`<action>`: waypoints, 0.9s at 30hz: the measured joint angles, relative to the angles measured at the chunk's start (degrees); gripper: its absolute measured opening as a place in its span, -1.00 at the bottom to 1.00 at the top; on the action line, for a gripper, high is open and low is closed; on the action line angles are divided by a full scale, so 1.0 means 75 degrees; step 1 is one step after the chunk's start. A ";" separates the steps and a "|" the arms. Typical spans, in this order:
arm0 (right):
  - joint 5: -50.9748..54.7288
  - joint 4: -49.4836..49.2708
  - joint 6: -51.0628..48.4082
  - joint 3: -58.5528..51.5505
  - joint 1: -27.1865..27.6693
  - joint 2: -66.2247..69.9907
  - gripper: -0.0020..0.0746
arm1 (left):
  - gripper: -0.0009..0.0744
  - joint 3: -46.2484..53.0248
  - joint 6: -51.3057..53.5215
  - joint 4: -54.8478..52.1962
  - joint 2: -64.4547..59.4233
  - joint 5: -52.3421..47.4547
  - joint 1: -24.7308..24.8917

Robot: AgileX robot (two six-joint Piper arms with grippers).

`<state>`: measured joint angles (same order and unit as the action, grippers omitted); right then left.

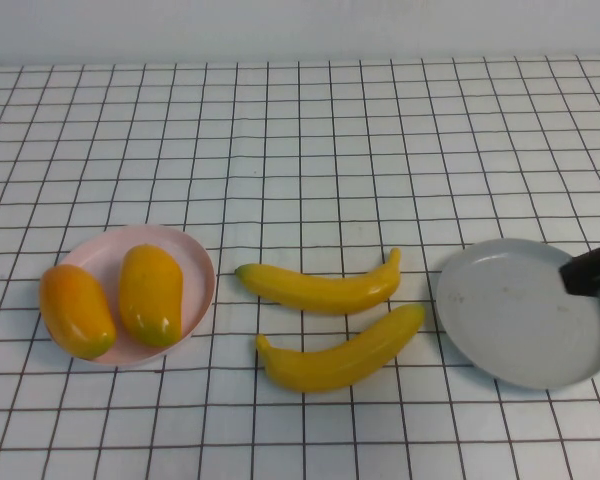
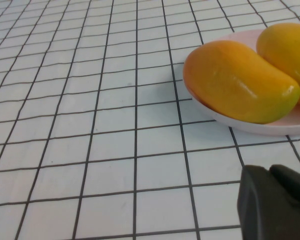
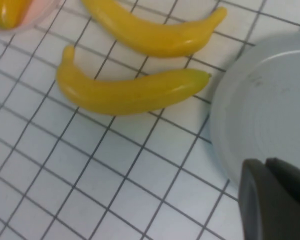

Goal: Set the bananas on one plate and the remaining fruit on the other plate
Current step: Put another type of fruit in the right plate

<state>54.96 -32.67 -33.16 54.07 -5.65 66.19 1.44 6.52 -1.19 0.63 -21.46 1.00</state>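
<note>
Two yellow bananas lie side by side on the checked cloth at mid-table, one farther (image 1: pixel 322 287) (image 3: pixel 152 30) and one nearer (image 1: pixel 342 353) (image 3: pixel 130 91). To their right sits the grey plate (image 1: pixel 510 330) (image 3: pixel 270 110) with nothing on it. Both orange-yellow mango-like fruits (image 1: pixel 76 310) (image 1: pixel 150 294) (image 2: pixel 237 80) (image 2: pixel 287 50) rest on the pink plate (image 1: pixel 195 265) (image 2: pixel 260 127) at the left. My right gripper (image 1: pixel 592 272) (image 3: pixel 267 167) hovers over the grey plate's right rim, shut and holding nothing. Near the pink plate, my left gripper (image 2: pixel 270 172) is shut and holds nothing; the high view does not show it.
A white cloth with a black grid (image 1: pixel 300 150) covers the whole table. A pale wall (image 1: pixel 300 25) runs along the far edge.
</note>
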 joint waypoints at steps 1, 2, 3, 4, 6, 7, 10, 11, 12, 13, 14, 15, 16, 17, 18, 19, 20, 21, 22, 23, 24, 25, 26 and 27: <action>0.0010 0.0265 0.0062 0.0210 -0.0402 0.0227 -0.99 | -0.99 0.0000 0.0000 0.0000 0.0000 0.0000 0.0000; 0.0018 0.0516 0.0101 0.0414 -0.0804 0.0470 -0.99 | -0.99 0.0000 0.0000 0.0000 0.0000 0.0000 0.0000; 0.0018 0.0767 0.0109 0.0578 -0.1112 0.0681 -0.99 | -0.99 0.0000 0.0000 0.0000 0.0000 0.0000 0.0000; 0.0018 0.1015 0.0132 0.0783 -0.1473 0.0963 -0.99 | -0.99 0.0000 0.0000 0.0000 0.0000 0.0000 0.0000; 0.0050 0.1503 0.0148 0.1142 -0.2049 0.1500 -0.98 | -0.99 0.0000 0.0000 0.0000 0.0000 0.0000 0.0000; 0.0068 0.1855 0.0148 0.1369 -0.2383 0.1872 -0.96 | -0.99 0.0000 0.0000 0.0000 0.0000 0.0000 0.0000; 0.0242 0.2506 -0.0114 0.1845 -0.3044 0.2739 -0.76 | -0.99 0.0000 0.0000 0.0000 0.0000 0.0000 0.0000; 0.0323 0.2664 -0.0357 0.1992 -0.3259 0.3033 -0.62 | -0.99 0.0000 0.0000 0.0000 0.0000 0.0000 0.0000; 0.0360 0.2785 -0.0552 0.2100 -0.3429 0.3255 -0.49 | -0.99 0.0000 0.0000 0.0000 0.0000 0.0000 0.0000; 0.0380 0.2877 -0.0767 0.2221 -0.3631 0.3518 -0.30 | -0.99 0.0000 0.0000 0.0000 0.0000 0.0000 0.0000; 0.0362 0.2986 -0.0937 0.2332 -0.3828 0.3764 -0.11 | -0.99 0.0000 0.0000 0.0000 0.0000 0.0000 0.0000; 0.0324 0.3096 -0.1041 0.2418 -0.3978 0.3948 0.03 | -0.99 0.0000 0.0000 0.0000 0.0000 0.0000 0.0000; 0.0254 0.3239 -0.1168 0.2523 -0.4155 0.4167 0.18 | -0.99 0.0000 0.0000 0.0000 0.0000 0.0000 0.0000; 0.0189 0.3390 -0.1267 0.2632 -0.4318 0.4375 0.29 | -0.99 0.0000 0.0000 0.0000 0.0000 0.0000 0.0000; 0.0137 0.3520 -0.1336 0.2726 -0.4469 0.4532 0.36 | -0.99 0.0000 0.0000 0.0000 0.0000 0.0000 0.0000; 0.0076 0.3678 -0.1391 0.2845 -0.4606 0.4726 0.40 | -0.99 0.0000 0.0000 0.0000 0.0000 0.0000 0.0000; 0.0061 0.3830 -0.1459 0.2970 -0.4729 0.4942 0.42 | -0.99 0.0000 0.0000 0.0000 0.0000 0.0000 0.0000; 0.0042 0.3917 -0.1538 0.3092 -0.4817 0.5079 0.42 | -0.99 0.0000 0.0000 0.0000 0.0000 0.0000 0.0000; 0.0043 0.3992 -0.1653 0.3212 -0.4918 0.5234 0.42 | -0.99 0.0000 0.0000 0.0000 0.0000 0.0000 0.0000; 0.0043 0.4041 -0.1768 0.3320 -0.5002 0.5374 0.41 | -0.99 0.0000 0.0000 0.0000 0.0000 0.0000 0.0000; 0.0028 0.4074 -0.1890 0.3401 -0.5064 0.5473 0.39 | -0.99 0.0000 0.0000 0.0000 0.0000 0.0000 0.0000; 0.0028 0.4091 -0.2044 0.3492 -0.5116 0.5586 0.38 | -0.99 0.0000 0.0000 0.0000 0.0000 0.0000 0.0000; 0.0013 0.4114 -0.2207 0.3573 -0.5175 0.5689 0.36 | -0.99 0.0000 0.0000 0.0000 0.0000 0.0000 0.0000; 0.0012 0.4133 -0.2320 0.3630 -0.5199 0.5764 0.34 | -0.99 0.0000 0.0000 0.0000 0.0000 0.0000 0.0000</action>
<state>55.05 -1.67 -50.56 81.30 -44.64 109.42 1.44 6.52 -1.19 0.63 -21.46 1.00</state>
